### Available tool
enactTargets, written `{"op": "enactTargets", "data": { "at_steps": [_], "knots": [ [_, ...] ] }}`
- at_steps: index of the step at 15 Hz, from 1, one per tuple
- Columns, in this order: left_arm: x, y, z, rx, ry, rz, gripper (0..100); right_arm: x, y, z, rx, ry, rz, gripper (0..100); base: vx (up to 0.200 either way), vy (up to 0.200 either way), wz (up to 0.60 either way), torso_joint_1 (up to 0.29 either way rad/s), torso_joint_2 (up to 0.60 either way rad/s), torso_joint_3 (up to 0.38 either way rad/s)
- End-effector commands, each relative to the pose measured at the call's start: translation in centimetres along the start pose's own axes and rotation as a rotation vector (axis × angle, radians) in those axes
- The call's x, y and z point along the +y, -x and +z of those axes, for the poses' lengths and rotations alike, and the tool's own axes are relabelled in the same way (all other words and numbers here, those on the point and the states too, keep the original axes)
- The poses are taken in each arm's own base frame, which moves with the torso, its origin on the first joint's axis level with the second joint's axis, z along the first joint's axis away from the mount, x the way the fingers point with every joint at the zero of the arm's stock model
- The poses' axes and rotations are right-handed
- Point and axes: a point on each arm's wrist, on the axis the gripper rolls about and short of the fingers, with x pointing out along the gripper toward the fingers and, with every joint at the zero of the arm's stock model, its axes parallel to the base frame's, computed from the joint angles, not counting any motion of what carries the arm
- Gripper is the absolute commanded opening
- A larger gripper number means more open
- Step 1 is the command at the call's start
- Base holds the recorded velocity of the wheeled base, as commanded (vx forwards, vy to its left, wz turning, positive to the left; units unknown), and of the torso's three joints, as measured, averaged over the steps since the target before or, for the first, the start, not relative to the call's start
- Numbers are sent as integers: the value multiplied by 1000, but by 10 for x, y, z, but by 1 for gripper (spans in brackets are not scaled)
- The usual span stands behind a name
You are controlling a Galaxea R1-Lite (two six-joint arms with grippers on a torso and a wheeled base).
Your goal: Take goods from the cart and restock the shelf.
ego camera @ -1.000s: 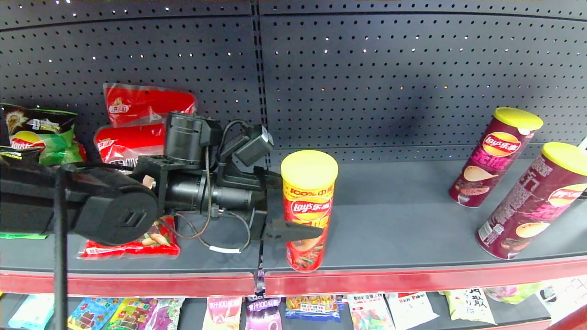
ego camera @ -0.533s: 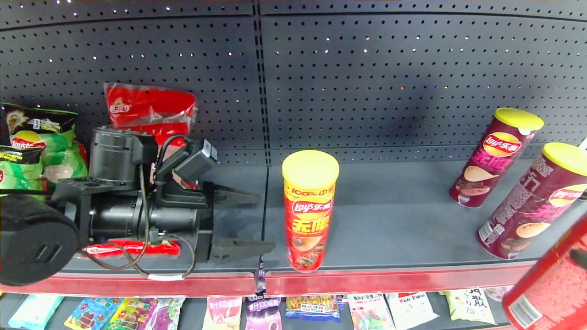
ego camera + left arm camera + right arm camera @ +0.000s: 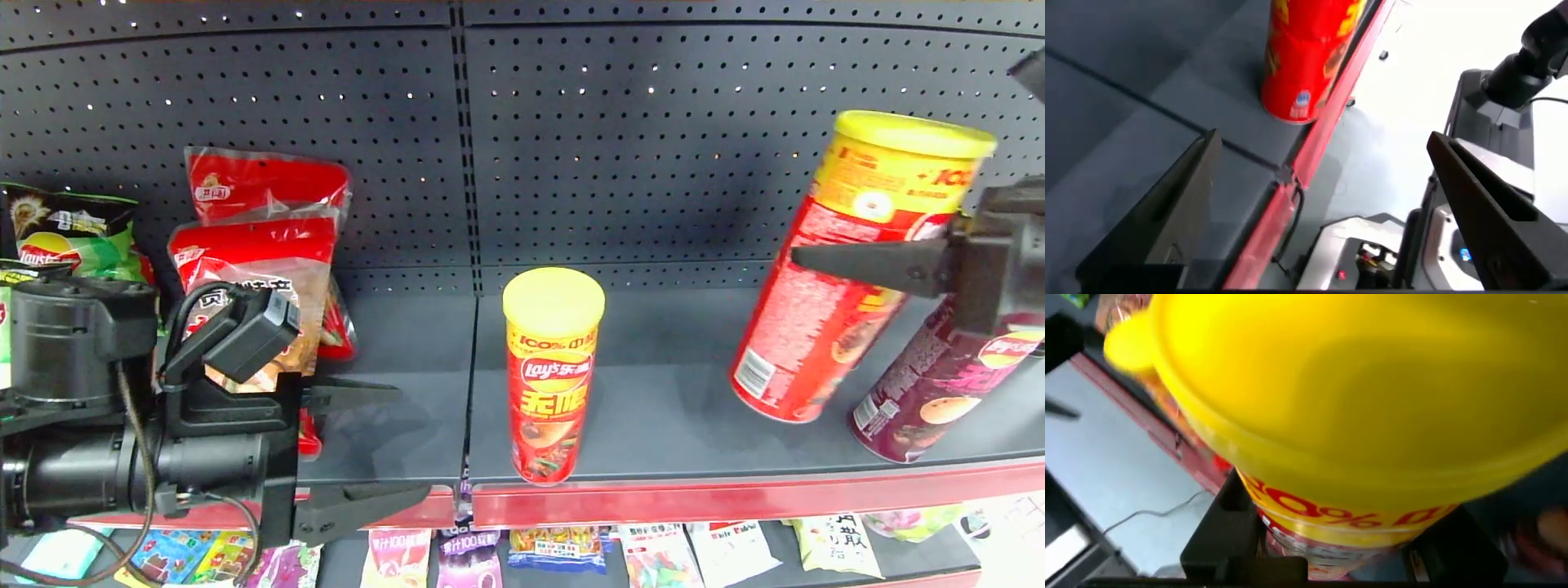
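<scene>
Left gripper (image 3: 412, 441) has backed off the standing red chip can (image 3: 553, 376), jaws wide, empty. Right gripper (image 3: 865, 265) has swung in clamping a second red can (image 3: 784, 343), tilted over the shelf (image 3: 694, 392), probably not down yet.

I see one red can (image 3: 553, 376) with a yellow lid. It stands straight up on the dark grey shelf (image 3: 669, 408), right by the red front edge, near the middle. I hold a second red can (image 3: 816, 327) over the right side of the shelf. It has a yellow lid too. It is tilted, with its top leaning to the right. I cannot tell if its bottom touches the shelf.
</scene>
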Motion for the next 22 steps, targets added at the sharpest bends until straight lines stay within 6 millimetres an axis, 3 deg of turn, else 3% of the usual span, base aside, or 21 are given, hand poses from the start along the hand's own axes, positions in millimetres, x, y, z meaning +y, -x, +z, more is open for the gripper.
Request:
{"op": "enactTargets", "data": {
  "at_steps": [1, 2, 3, 8, 12, 16, 22],
  "knots": [
    [-12, 13, -1, -25, -9, 23, 100, -3, -73, 3, 51, 4, 76, 0, 0, 0, 0, 0, 0, 0],
    [-12, 13, -1, -24, -8, 26, 100, -3, -78, 4, 55, 4, 83, 0, 0, 0, 0, 0, 0, 0],
    [-13, 14, -2, -24, -9, 29, 100, -1, -108, 7, 64, 11, 110, 0, 0, 0, 0, 0, 0, 0],
    [-20, 20, -6, -25, -9, 39, 100, 14, -170, 8, 35, 36, 177, 0, 0, 0, 0, 0, 0, 0],
    [-21, 21, -5, -29, -12, 41, 100, 19, -192, -1, 60, 39, 208, 0, 0, 0, 0, 0, 0, 0],
    [-19, 20, 1, -44, 7, 43, 100, 11, -219, -12, 30, 40, 197, 0, 0, 0, 0, 0, 0, 0],
    [-18, 20, 1, -43, 8, 41, 100, -3, -236, -16, -6, 42, 170, 0, 0, 0, 0, 0, 0, 0]
  ]
}}
